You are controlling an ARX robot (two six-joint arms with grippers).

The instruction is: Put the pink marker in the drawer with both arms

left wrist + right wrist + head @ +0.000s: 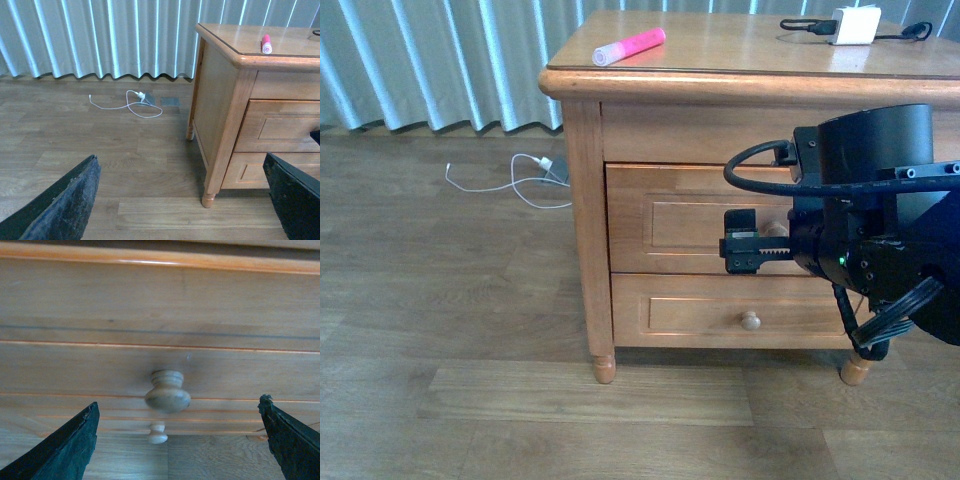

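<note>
Right claw [741,248], spread wide, faces the drawer [670,222] knob [167,392]; seemingly short of it, closing could slip off.

pink marker [629,46]: neon pink, pale cap end, lying flat on the nightstand top [740,50], well above my right gripper [752,250] and off to the left of its jaws.
drawer [670,222]: taller honey-wood front, recessed panel, looks shut to me. Its round knob [167,392] sits between the wide-spread right jaws, not touching them.
left gripper [180,160]: black, spread wide, well apart from both.
</note>
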